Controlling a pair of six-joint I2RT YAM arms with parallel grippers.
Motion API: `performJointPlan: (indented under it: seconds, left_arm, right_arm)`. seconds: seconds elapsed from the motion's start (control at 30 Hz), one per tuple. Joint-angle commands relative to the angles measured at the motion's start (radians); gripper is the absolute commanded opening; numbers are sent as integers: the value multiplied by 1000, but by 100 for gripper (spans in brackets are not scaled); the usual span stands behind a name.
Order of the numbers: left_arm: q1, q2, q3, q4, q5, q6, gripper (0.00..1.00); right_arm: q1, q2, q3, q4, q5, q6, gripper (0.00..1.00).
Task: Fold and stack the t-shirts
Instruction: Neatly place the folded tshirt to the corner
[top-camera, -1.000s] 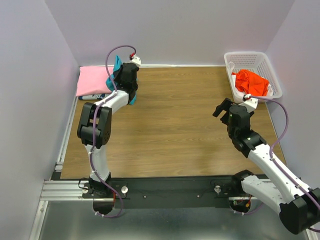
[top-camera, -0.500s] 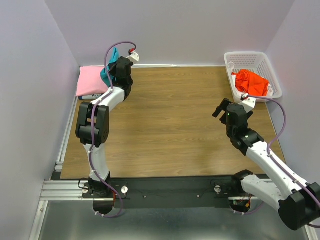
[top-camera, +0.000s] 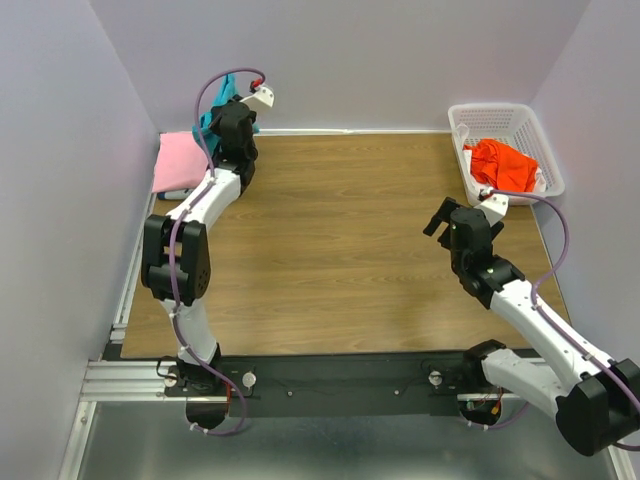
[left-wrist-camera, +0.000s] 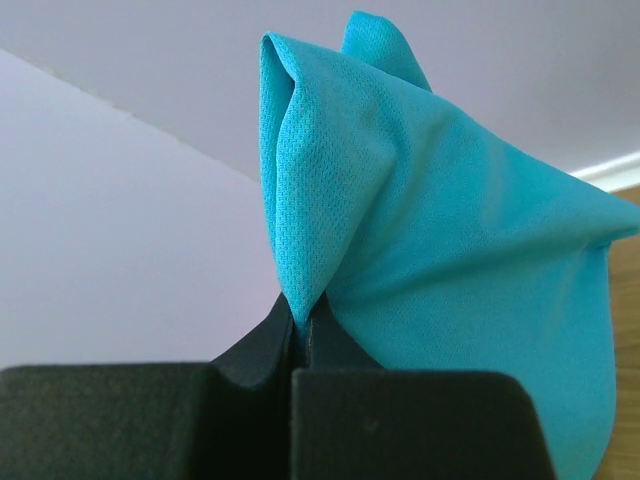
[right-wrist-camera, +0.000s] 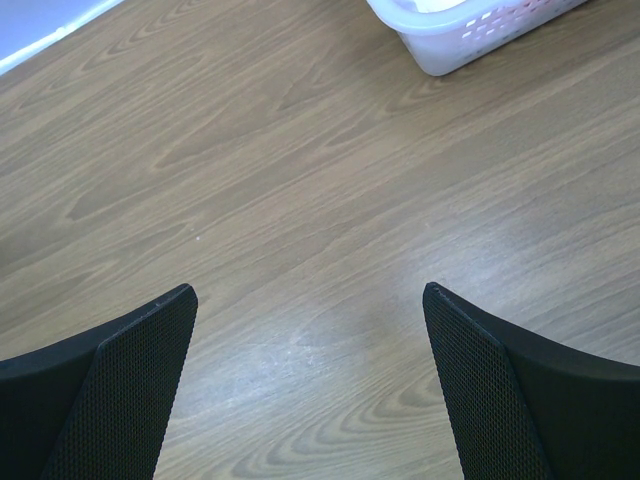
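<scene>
While the pink shirt (top-camera: 178, 160) lies folded flat in the far left corner of the table (top-camera: 340, 240), the stack looks only partly built. A dark edge (top-camera: 176, 193) shows under its near side. This may be another shirt, but too little is visible to be sure.

The left gripper (left-wrist-camera: 300, 322) is clamped tight on a fold of the teal shirt (left-wrist-camera: 430, 250), which hangs bunched in the air by the far wall (top-camera: 340, 60), just above the pink one. Whether the teal shirt is properly folded cannot be told.

The orange shirt (top-camera: 500, 163) sits crumpled in the basket (top-camera: 505, 108) at the far right. The right gripper (right-wrist-camera: 308, 292) hovers over bare table near the basket, its jaws wide apart and holding nothing.

I judge the task a little past halfway. The teal shirt has to be laid on the pink, and the orange one has to be taken out, folded and stacked.
</scene>
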Motion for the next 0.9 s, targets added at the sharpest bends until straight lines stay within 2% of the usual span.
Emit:
performJointPlan:
  seconds: [0.0,0.27,0.87]
  left_arm:
    - [16,-57,34,-6,41,-23,0]
    - [56,-48,34,-21,105,-56,0]
    - [180,161,166,-110,209,-155,0]
  right_arm:
    - [-2,-24,-2,-4,36,-3,100]
    - [-2,-33,1,-4,40,-5,100]
    - [-2,11,13,-6,71,-17,100]
